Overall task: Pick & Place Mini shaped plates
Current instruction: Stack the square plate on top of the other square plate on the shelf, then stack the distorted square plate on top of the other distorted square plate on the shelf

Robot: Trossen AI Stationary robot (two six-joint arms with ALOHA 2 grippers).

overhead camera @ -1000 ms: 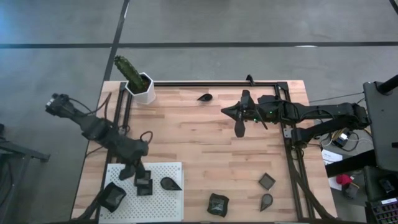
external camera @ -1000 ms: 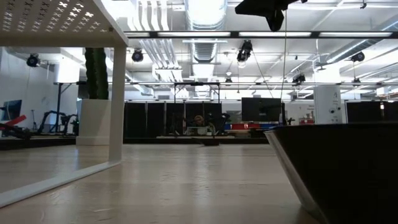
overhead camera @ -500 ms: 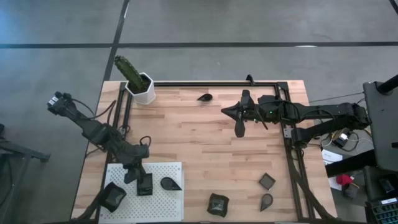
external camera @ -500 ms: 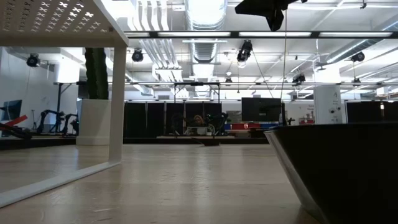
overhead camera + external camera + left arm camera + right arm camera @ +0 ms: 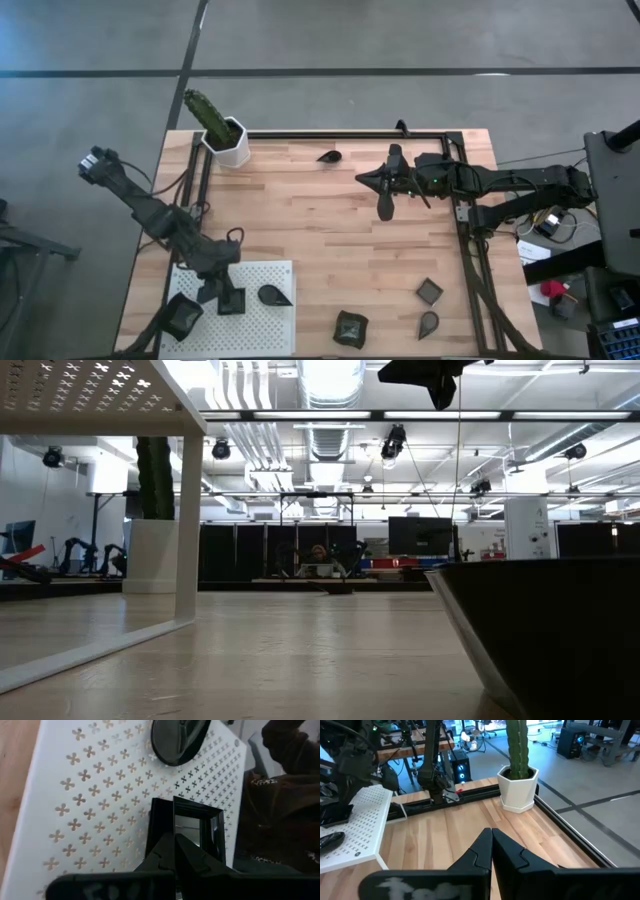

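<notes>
Item: mini shaped plates, dark, glossy. I count three on the white perforated board point(image 5: 262, 325); square plate point(image 5: 231, 301) sits directly under my left end effector point(image 5: 213, 291), fingers pressed together at its rim. Others lie scattered on the worktop point(image 5: 320, 235). I judge them light, rigid, slippery, chip-prone; grip by raised rim. Right end effector point(image 5: 386, 212) closed, idle, mid-worktop.

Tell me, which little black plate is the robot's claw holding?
The square plate on the white board, pinched at its rim by the left gripper. The teardrop plate and the others lie untouched.
</notes>
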